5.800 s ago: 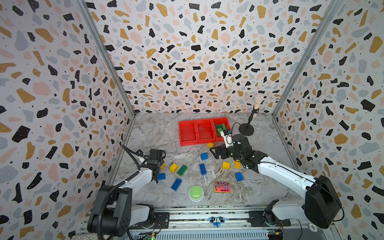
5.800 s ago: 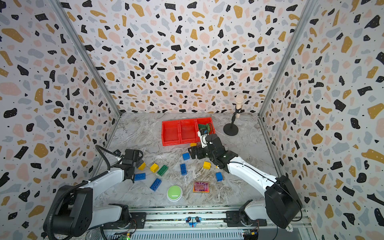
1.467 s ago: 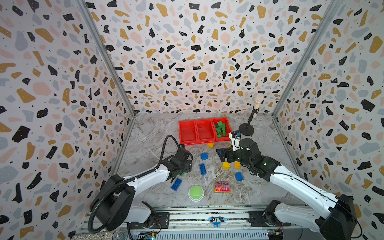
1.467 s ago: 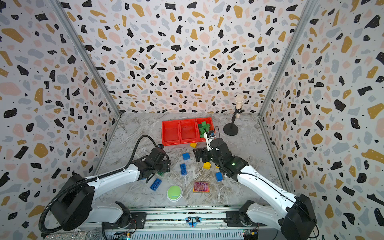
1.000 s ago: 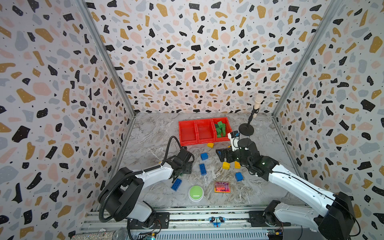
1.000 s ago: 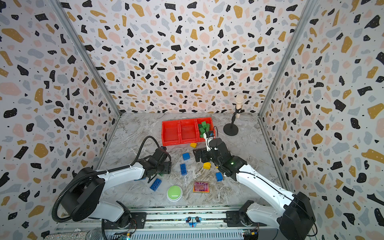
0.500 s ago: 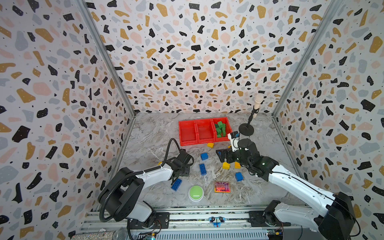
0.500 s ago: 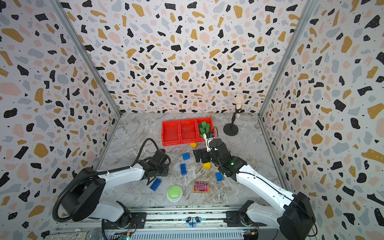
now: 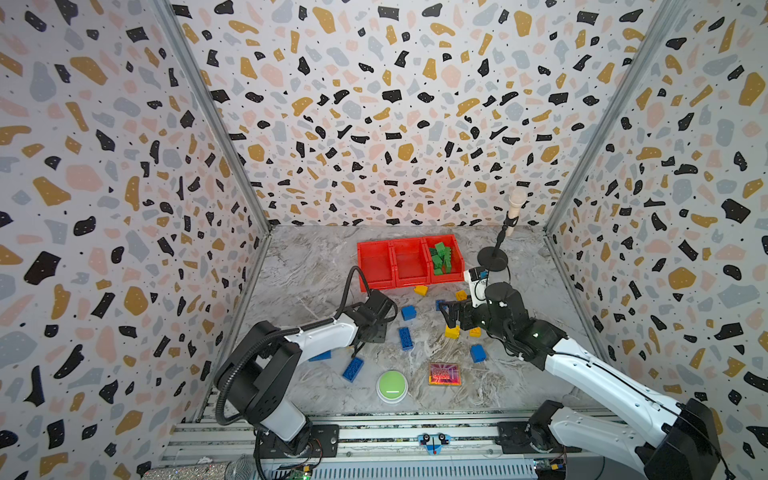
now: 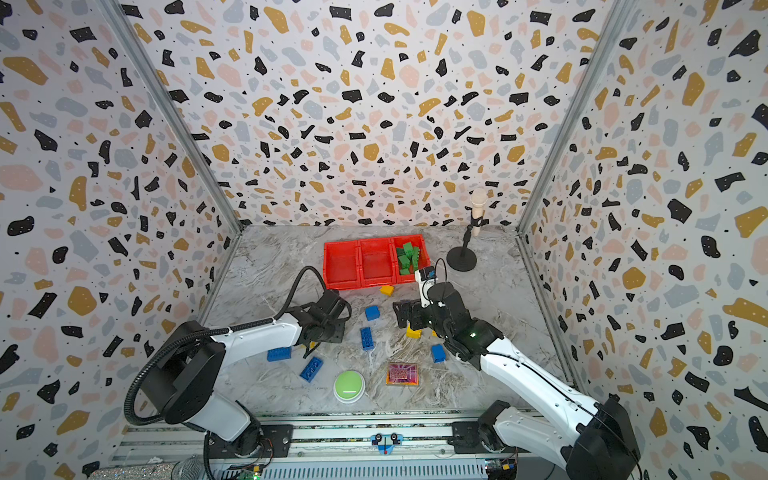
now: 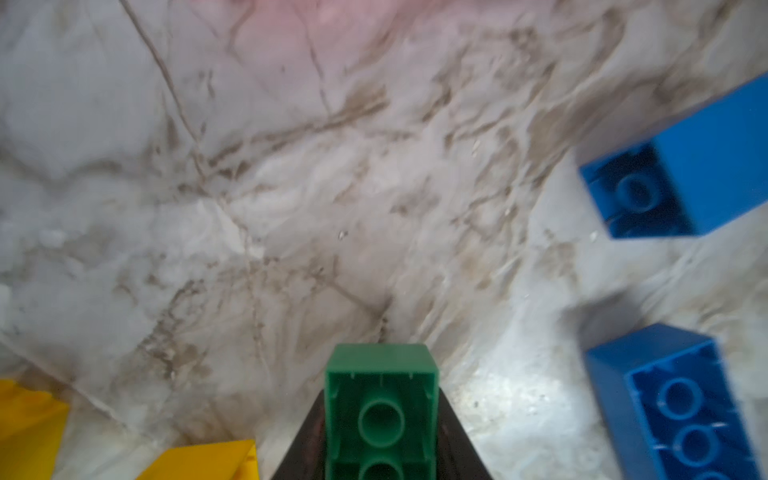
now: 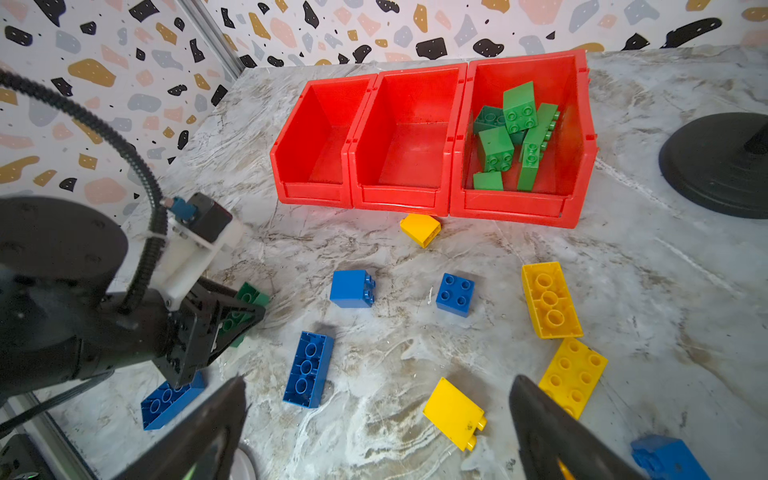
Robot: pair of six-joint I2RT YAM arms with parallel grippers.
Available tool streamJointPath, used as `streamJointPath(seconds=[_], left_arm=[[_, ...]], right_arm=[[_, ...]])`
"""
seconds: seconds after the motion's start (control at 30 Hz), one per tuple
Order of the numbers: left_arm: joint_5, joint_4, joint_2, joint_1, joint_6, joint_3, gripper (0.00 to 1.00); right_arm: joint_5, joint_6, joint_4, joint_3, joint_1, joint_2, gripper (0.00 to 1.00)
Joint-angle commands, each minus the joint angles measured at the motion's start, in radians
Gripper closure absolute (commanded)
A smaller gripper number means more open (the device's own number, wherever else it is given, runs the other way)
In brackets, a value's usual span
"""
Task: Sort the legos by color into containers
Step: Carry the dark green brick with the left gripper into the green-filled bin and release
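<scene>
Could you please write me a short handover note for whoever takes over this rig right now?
Left tool: shut on a green brick.
Right tool: open, empty, above the yellow bricks.
Done: sorted green bricks lie in the end bin beside the black stand; the other two bins hold nothing.
Left: bin the held brick, then sort the blue bricks and yellow bricks from the table.

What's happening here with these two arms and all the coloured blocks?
The robot is sorting bricks by colour into three red bins. The left gripper is shut on a green brick. The right gripper hangs open above loose yellow bricks. One end bin holds green bricks; the other two look empty. Several blue bricks also lie loose on the table.
</scene>
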Motion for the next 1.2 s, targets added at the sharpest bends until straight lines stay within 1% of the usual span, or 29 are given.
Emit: streamJointPath(seconds=[0.0,0.1,0.23,0.37,0.43,0.57,0.63,0.73,0.8,0.87,0.9,1.0,1.03,1.1,1.17], left_arm=[[-0.024,-0.022,0.056,-0.005,0.022,0.207,0.78],[-0.011,-0.042,0.173,-0.007,0.048,0.435,0.78],[0.015,-0.01,0.367,-0.008,0.08,0.744,0.79],[0.114,0.005,0.59,-0.008,0.085,1.073,0.79],[0.162,0.048,0.682,-0.007,0.06,1.192,0.79],[0.255,0.183,0.821,-0.002,-0.037,1.332,0.79],[0.268,0.216,0.87,-0.002,-0.072,1.388,0.78],[0.232,0.227,0.917,0.001,-0.099,1.445,0.77],[0.202,0.238,0.92,0.002,-0.105,1.437,0.77],[0.196,0.266,0.914,0.006,-0.112,1.411,0.76],[0.198,0.277,0.912,0.008,-0.117,1.4,0.71],[0.217,0.291,0.915,0.01,-0.123,1.398,0.34],[0.228,0.293,0.914,0.01,-0.122,1.398,0.27],[0.241,0.29,0.903,0.01,-0.123,1.395,0.16],[0.243,0.281,0.873,0.009,-0.114,1.378,0.15]], right_arm=[[-0.015,-0.002,0.004,-0.015,-0.025,-0.05,0.01],[-0.021,0.001,-0.006,-0.031,-0.052,-0.082,0.01],[-0.034,0.005,-0.015,-0.048,-0.088,-0.129,0.01],[-0.047,0.005,-0.032,-0.046,-0.114,-0.154,0.01],[-0.047,0.005,-0.038,-0.045,-0.122,-0.162,0.01],[-0.048,0.009,-0.045,-0.046,-0.133,-0.169,0.01],[-0.046,0.009,-0.051,-0.045,-0.139,-0.17,0.01],[-0.049,0.009,-0.057,-0.046,-0.151,-0.173,0.01],[-0.054,0.006,-0.057,-0.046,-0.16,-0.169,0.01],[-0.059,0.003,-0.055,-0.048,-0.168,-0.167,0.01],[-0.063,0.004,-0.053,-0.049,-0.173,-0.166,0.01],[-0.076,0.004,-0.044,-0.048,-0.183,-0.154,0.01],[-0.077,0.004,-0.043,-0.045,-0.183,-0.15,0.01],[-0.084,0.004,-0.038,-0.039,-0.183,-0.142,0.01],[-0.086,0.002,-0.035,-0.033,-0.183,-0.133,0.01]])
